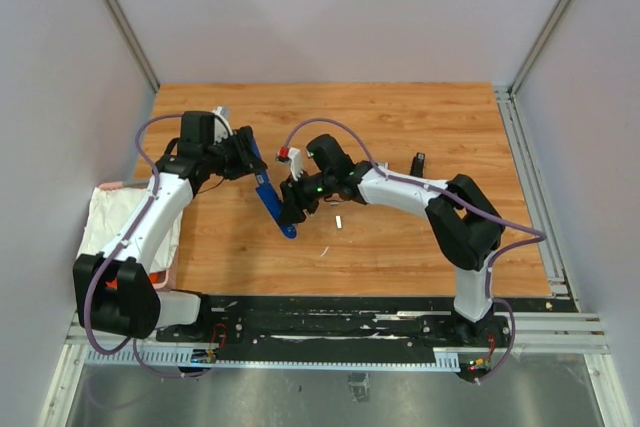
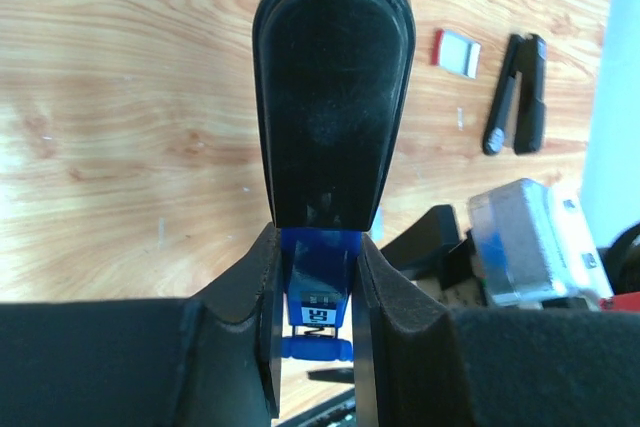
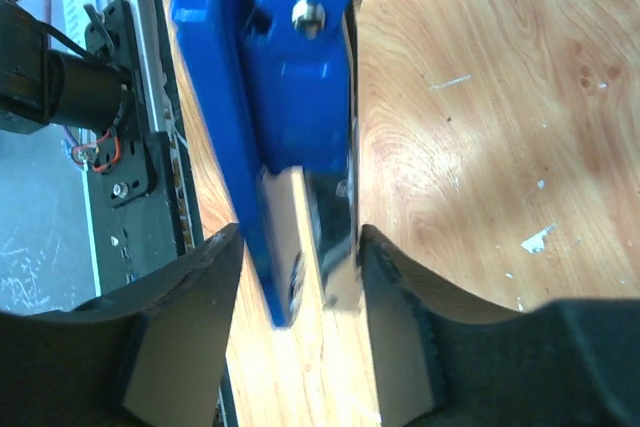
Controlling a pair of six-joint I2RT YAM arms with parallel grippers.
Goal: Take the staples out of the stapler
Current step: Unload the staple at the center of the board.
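A blue stapler (image 1: 272,199) with a black top (image 2: 330,87) hangs slanted above the wooden table, between both arms. My left gripper (image 2: 318,322) is shut on its rear end, both pads pressed against the blue body (image 2: 318,277). My right gripper (image 3: 300,277) is opening around its front end: one finger (image 3: 200,307) meets the blue base (image 3: 290,67), the other touches the shiny metal rail (image 3: 335,227), which stands apart from the base. A tiny pale bar, perhaps staples (image 1: 338,220), lies on the table below the right wrist. No staples show inside the rail.
A black stapler (image 1: 418,163) (image 2: 515,92) lies at the back right. A small red-and-white box (image 1: 290,155) (image 2: 456,51) sits behind the grippers. A white cloth (image 1: 110,217) lies at the left table edge. Small pale flecks (image 3: 537,239) dot the wood.
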